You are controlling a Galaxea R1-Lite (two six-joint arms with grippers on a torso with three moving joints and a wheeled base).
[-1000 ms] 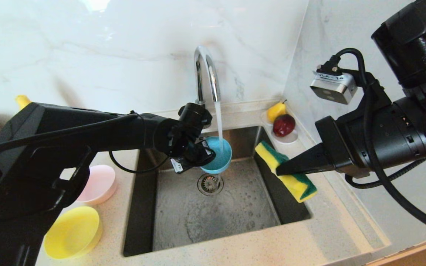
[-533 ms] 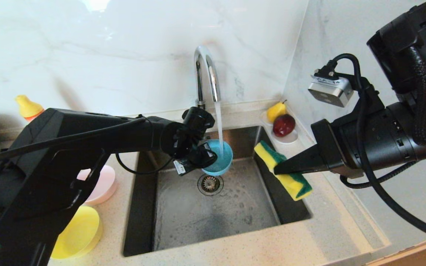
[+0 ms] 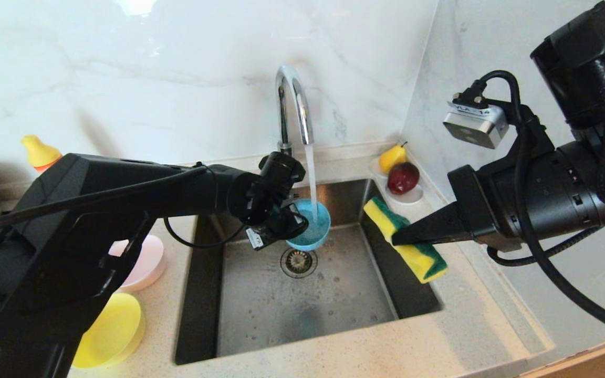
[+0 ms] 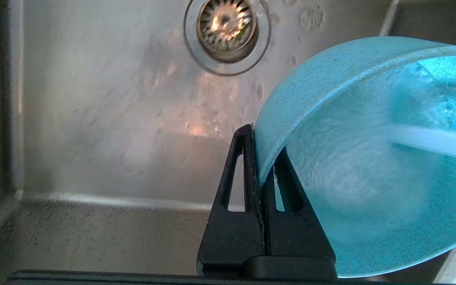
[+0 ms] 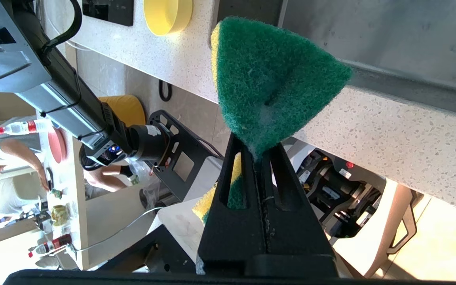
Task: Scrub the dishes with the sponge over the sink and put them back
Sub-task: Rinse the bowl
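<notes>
Over the square brushed steel sink [image 3: 260, 315], my left tool [image 3: 296, 223] holds the small round light blue plastic bowl [image 3: 310, 226] by its rim: in the left wrist view one finger [image 4: 242, 174] lies on the outside of the wall and the other on the inside, pressed together on the thin plastic. The bowl is tilted, with its opening turned toward the chrome gooseneck faucet [image 3: 293, 105], and a thin stream of water [image 3: 310, 178] falls from the spout into it. Below the bowl, the round drain strainer [image 3: 298, 261] sits in the wet floor of the sink. My right tool [image 3: 394, 242] is above the right edge of the sink and pinches the flat rectangular sponge [image 3: 405, 239], yellow foam with a dark green scouring face; the sponge is squeezed at its middle and apart from the bowl. On the pale speckled surface [image 3: 334, 357] left of the sink, the pale pink round bowl [image 3: 147, 262] and the yellow round bowl [image 3: 111, 331] stand near each other, partly hidden behind my left arm. In the far right corner of the surface, a small white saucer [image 3: 410, 197] carries a yellow pear [image 3: 392, 157] and a dark red apple [image 3: 403, 177].
</notes>
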